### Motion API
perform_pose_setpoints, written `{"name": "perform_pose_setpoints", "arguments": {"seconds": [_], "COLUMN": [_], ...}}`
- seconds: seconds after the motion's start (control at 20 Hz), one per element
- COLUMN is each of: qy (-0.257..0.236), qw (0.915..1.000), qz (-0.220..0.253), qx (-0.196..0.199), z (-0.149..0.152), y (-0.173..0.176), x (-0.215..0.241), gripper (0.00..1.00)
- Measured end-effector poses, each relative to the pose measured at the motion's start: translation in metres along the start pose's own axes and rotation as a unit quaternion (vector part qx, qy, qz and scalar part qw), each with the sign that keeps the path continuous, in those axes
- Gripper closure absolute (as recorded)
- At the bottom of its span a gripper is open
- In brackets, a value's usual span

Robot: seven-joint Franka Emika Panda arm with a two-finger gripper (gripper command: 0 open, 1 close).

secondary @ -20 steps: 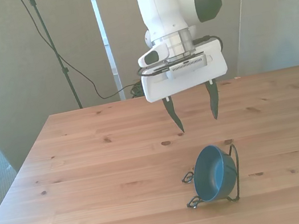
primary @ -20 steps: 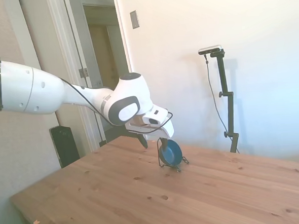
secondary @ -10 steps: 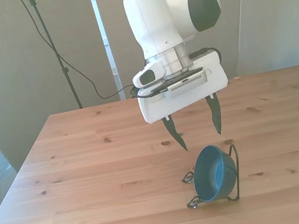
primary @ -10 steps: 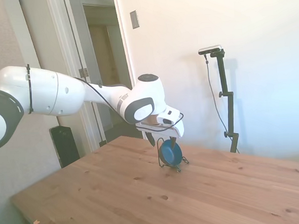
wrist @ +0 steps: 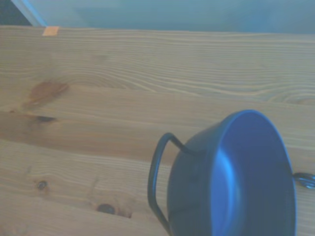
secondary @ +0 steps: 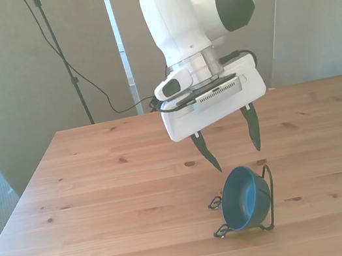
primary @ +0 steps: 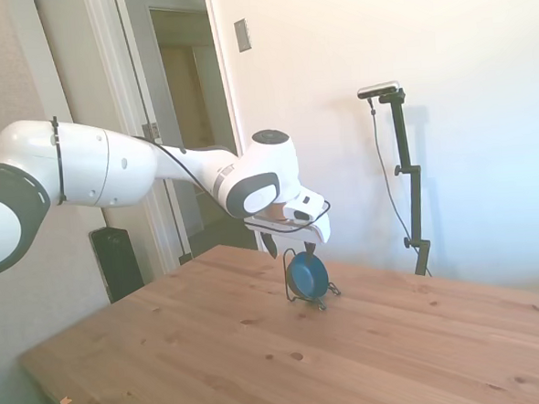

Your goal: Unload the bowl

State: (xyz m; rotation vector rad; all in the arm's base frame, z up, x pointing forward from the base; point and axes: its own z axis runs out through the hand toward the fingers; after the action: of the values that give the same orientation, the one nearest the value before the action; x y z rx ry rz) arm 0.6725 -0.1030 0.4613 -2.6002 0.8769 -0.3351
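- Table [secondary: 105,206]: big wooden top with knots and plank seams, takes up most of the front view. Pretty bare apart from the rack and bowl.
- Arm [primary: 112,170]: white, comes in from the side view's left and bends down over the table. The wrist block is tilted, so the gripper hangs at a slant rather than straight down.
- Gripper [secondary: 236,157]: jaws spread wide, nothing between them. The two dark fingers [secondary: 208,154] point down at the table and hang in the air just above the bowl, not touching it or the rack. In the front view the fingertips sit a bit above and behind the bowl's rim; in the side view the gripper [primary: 289,248] is right over the rack.
- Rack [secondary: 270,193]: thin black wire thing standing on the table, toward the front view's right of centre. An upright loop rises behind the bowl and small curled feet rest on the wood.
- Bowl [secondary: 242,198]: small, glossy deep blue, sitting in the rack on its edge, tipped so the opening faces the front view's left. The wrist view shows the bowl [wrist: 231,177] close up with a wire loop of the rack [wrist: 156,172] curving around its outside.
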Motion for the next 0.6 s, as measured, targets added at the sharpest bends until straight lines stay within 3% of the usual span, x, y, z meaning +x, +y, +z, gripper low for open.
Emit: {"name": "perform_pose_setpoints", "arguments": {"seconds": [0.6], "qy": [-0.032], "qw": [0.9992], "qz": [-0.017], "qx": [0.018], "z": [0.019], "y": [0.009], "x": [0.026], "gripper": [0.0]}}
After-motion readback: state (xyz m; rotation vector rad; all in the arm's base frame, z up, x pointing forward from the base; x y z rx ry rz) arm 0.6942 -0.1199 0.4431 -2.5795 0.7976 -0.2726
